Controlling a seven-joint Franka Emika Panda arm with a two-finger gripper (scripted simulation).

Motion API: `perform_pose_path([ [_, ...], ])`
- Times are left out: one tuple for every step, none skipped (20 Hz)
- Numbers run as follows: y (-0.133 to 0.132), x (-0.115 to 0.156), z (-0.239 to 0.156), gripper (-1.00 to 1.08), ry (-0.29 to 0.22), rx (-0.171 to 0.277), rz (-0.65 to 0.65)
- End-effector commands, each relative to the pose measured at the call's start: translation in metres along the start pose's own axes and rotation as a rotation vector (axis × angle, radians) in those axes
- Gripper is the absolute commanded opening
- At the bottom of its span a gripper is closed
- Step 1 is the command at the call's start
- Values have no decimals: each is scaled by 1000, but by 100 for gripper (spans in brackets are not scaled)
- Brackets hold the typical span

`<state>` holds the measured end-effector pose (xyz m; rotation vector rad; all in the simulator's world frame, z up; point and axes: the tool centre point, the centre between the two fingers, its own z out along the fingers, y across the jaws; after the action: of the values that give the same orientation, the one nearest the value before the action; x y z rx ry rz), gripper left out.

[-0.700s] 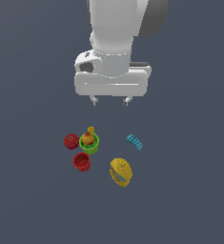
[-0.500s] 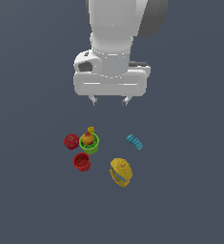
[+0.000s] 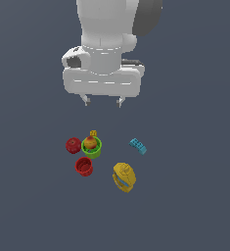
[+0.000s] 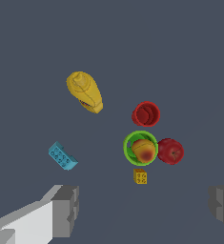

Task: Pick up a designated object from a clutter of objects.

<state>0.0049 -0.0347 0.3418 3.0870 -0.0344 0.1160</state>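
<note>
A: Item one, the gripper?
B: Hanging above the toys, well clear of them. Its two fingers stand wide apart, with nothing between them.

A: Item two, the fruit to be picked?
B: One small orange-yellow ball with a red blush. It sits in the mouth of the green cup, filling most of the opening. The wrist view shows the same: ball inside the green rim.

A: Neighbours, listed outward from the cup?
B: One dark red ball, touching or just beside the cup on the exterior view's left. One tiny yellow cube, just beside the cup on the side nearer the arm. One red cup, mouth up, just beside the green cup on the side away from the arm.

A: Outliers?
B: One lumpy yellow toy, apart from the cups, toward the exterior view's right. One blue studded brick, lying alone farther to that right, well apart from the cluster.

A: Surface?
B: Plain dark grey floor.
</note>
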Motion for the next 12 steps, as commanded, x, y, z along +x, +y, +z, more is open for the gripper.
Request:
perform_pose_path([
  [0,0,1,100,-1,0,-4],
  [0,0,2,100,-2,0,-7],
  [0,0,4,100,-2,0,-12],
  [1,0,5,100,-3,1,-17],
  [1,1,7,100,-3,1,-23],
  [2,1,9,100,-4,0,-30],
  [4,1,12,100,-5,1,-38],
  [5,1,15,100,-7,1,-48],
  [6,2,18,100,-8,1,-58],
  [7,2,22,100,-9,2,-70],
  [8,2,26,100,-11,2,-82],
  [10,2,30,100,-13,3,-95],
])
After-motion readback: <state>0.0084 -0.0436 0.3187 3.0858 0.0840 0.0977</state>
